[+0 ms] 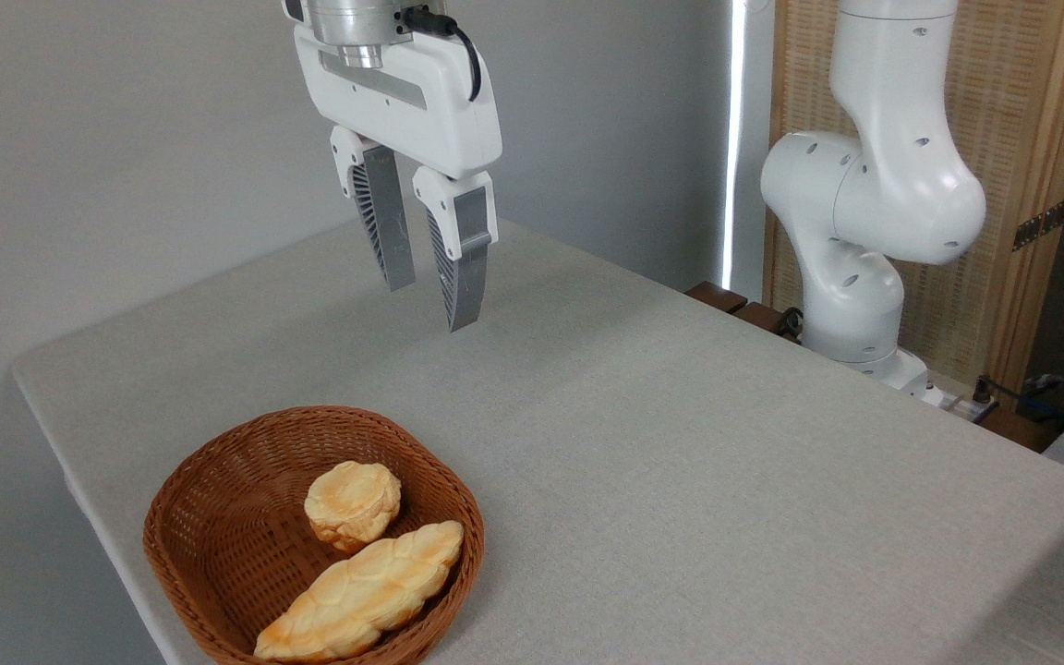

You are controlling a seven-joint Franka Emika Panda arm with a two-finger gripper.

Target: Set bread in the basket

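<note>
there is one basket (218, 517), brown and woven. two pieces of bread are in view: one long braided loaf, the bread (361, 591), and one small round bun (353, 503). one table (680, 462) carries them. one white robot arm (874, 203) is in view, with one gripper (430, 296) that has two grey fingers (384, 222). one wooden screen (1031, 166) stands at the far right.

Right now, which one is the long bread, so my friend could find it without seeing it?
Look at the brown wicker basket at the near left corner of the grey table. Two breads lie inside it, touching. The bread is the long, braided, pointed one along the front rim, not the small round bun behind it.
</note>
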